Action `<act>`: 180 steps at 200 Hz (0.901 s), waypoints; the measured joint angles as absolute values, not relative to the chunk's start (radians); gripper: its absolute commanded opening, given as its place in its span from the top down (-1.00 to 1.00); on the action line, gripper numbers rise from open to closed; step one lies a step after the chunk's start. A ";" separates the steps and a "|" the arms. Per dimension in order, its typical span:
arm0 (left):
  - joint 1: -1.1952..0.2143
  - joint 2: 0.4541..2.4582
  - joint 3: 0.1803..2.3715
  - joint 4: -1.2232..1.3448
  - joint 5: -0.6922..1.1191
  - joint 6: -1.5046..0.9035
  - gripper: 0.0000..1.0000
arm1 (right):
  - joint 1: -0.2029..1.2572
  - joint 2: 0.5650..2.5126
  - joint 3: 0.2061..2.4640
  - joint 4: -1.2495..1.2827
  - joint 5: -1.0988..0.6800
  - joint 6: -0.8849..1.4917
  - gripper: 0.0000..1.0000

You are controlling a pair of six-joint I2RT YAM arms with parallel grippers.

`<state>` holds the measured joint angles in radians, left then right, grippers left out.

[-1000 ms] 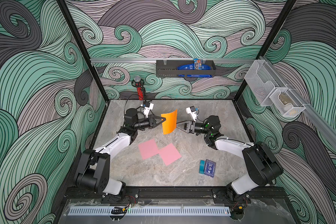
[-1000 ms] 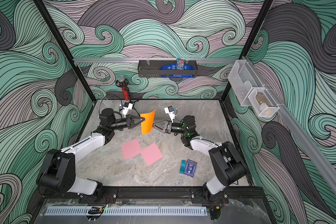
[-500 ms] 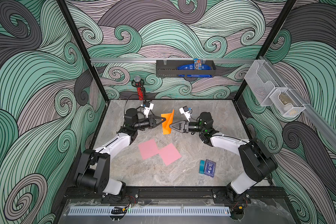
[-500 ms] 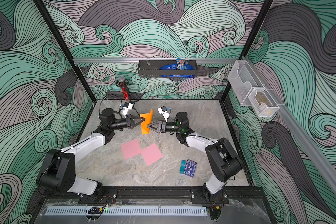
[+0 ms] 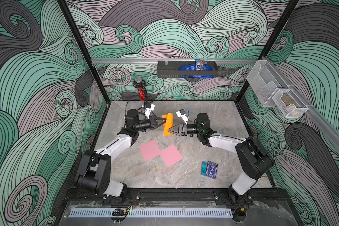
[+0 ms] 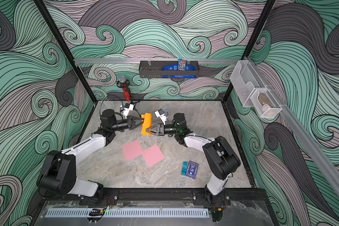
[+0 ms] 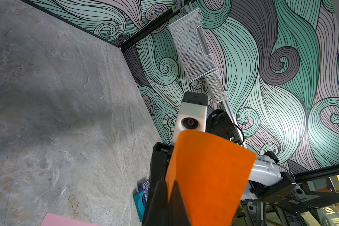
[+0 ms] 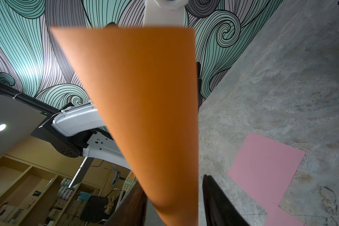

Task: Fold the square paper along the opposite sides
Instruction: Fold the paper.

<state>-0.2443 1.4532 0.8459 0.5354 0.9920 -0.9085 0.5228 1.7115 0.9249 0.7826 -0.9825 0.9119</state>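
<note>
Left jaws pinch the orange square paper sheet (image 5: 168, 125) at its edge, held clear above the tabletop (image 5: 219, 111). Right jaws spread, straddling its lower edge.

The orange paper (image 5: 167, 123) is a plain, unmarked square sheet. It is bent over on itself into a loose curve rather than creased flat, so its two halves stand close together. In both top views it stands upright on edge over the back middle of the table (image 5: 227, 113), and its smooth surface fills much of each wrist view.
</note>
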 measured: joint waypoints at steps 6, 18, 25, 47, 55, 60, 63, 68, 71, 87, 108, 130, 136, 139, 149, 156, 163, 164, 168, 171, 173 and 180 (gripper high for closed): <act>-0.244 1.453 0.846 0.535 0.992 -0.908 1.00 | 0.523 1.711 0.925 0.787 -0.983 0.916 0.15; -0.244 1.453 0.846 0.535 0.992 -0.908 1.00 | 0.523 1.712 0.925 0.798 -0.987 0.921 0.19; -0.244 1.453 0.846 0.535 0.992 -0.908 1.00 | 0.523 1.713 0.925 0.804 -0.987 0.926 0.22; -0.244 1.453 0.846 0.535 0.992 -0.908 1.00 | 0.523 1.713 0.925 0.815 -0.992 0.930 0.27; -0.244 1.453 0.846 0.535 0.992 -0.908 1.00 | 0.524 1.713 0.925 0.819 -0.995 0.930 0.30; -0.244 1.453 0.846 0.535 0.992 -0.908 1.00 | 0.524 1.713 0.925 0.820 -0.995 0.931 0.31; -0.244 1.453 0.846 0.535 0.992 -0.908 1.00 | 0.524 1.713 0.925 0.822 -0.997 0.930 0.32; -0.244 1.453 0.846 0.535 0.992 -0.908 1.00 | 0.524 1.713 0.925 0.823 -0.997 0.930 0.33; -0.244 1.453 0.846 0.535 0.992 -0.908 1.00 | 0.524 1.713 0.925 0.825 -0.997 0.931 0.34; -0.244 1.453 0.846 0.535 0.992 -0.908 1.00 | 0.524 1.713 0.925 0.827 -0.998 0.931 0.38; -0.244 1.453 0.846 0.535 0.992 -0.908 1.00 | 0.524 1.714 0.925 0.828 -0.998 0.930 0.43; -0.244 1.453 0.846 0.534 0.992 -0.908 1.00 | 0.527 1.715 0.925 0.828 -0.998 0.931 0.55; -0.244 1.453 0.846 0.534 0.992 -0.908 1.00 | 0.527 1.715 0.925 0.828 -0.998 0.928 0.58; -0.244 1.453 0.846 0.533 0.992 -0.908 1.00 | 0.527 1.715 0.925 0.827 -0.998 0.933 0.58; -0.244 1.453 0.846 0.533 0.992 -0.908 1.00 | 0.527 1.715 0.925 0.828 -0.999 0.930 0.58; -0.244 1.453 0.846 0.532 0.992 -0.908 1.00 | 0.528 1.716 0.925 0.828 -1.000 0.930 0.57; -0.244 1.453 0.846 0.532 0.992 -0.908 1.00 | 0.529 1.717 0.925 0.828 -1.000 0.930 0.57; -0.244 1.453 0.846 0.532 0.992 -0.908 1.00 | 0.529 1.717 0.925 0.828 -1.000 0.930 0.57; -0.244 1.453 0.846 0.532 0.992 -0.908 1.00 | 0.529 1.717 0.925 0.827 -1.000 0.930 0.56; -0.244 1.453 0.846 0.532 0.992 -0.908 1.00 | 0.529 1.718 0.925 0.827 -1.000 0.930 0.56; -0.244 1.453 0.846 0.532 0.992 -0.908 1.00 | 0.529 1.718 0.925 0.827 -1.000 0.930 0.55; -0.244 1.453 0.846 0.532 0.992 -0.908 1.00 | 0.529 1.719 0.925 0.828 -1.001 0.930 0.54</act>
